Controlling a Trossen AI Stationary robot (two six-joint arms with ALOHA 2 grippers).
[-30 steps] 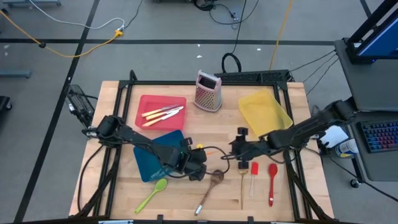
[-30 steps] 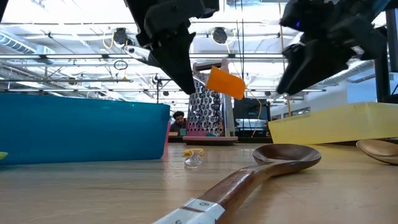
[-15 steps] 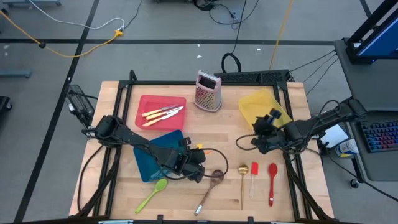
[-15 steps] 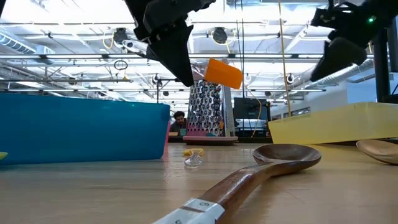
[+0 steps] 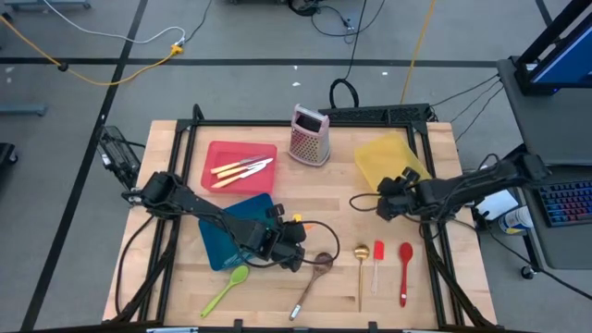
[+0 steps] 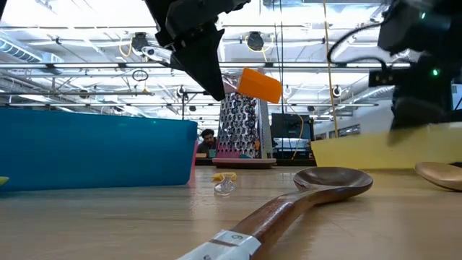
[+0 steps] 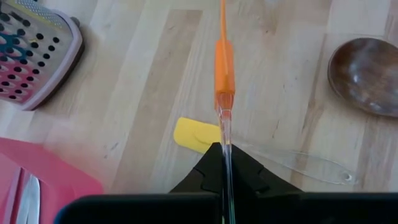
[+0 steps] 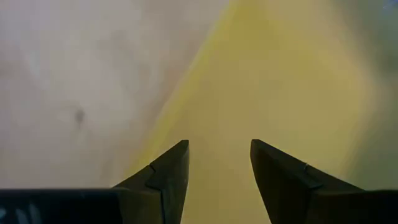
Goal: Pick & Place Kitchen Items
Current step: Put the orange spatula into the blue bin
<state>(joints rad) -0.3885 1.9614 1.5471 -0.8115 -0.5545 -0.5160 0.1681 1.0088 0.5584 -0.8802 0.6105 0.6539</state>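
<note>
- On my left I see the green spoon point(image 5: 227, 286) lying on the bare wood near the table's front edge, just in front of the blue tray point(image 5: 220, 242).
- Behind that, the red tray point(image 5: 222, 154) holds the cream-handled knives point(image 5: 242, 169), lying side by side.
- My left gripper point(image 5: 294, 253) sits beside the blue tray, clenched on the orange spatula point(image 7: 224, 66): a flat orange blade on a clear stem, lifted off the table.
- Under it a yellow spatula point(image 7: 194, 134) with a clear handle lies flat, and the wooden spoon point(image 5: 313, 277) rests close by.
- The grater point(image 5: 309, 135) stands at the back.
- Further right, the gold spoon point(image 5: 361, 274), red spatula point(image 5: 377, 263) and red spoon point(image 5: 404, 271) lie in a row.
- My right gripper point(image 8: 219, 168) hangs over the yellow tray point(image 5: 393, 165) with jaws apart and nothing between them.
</note>
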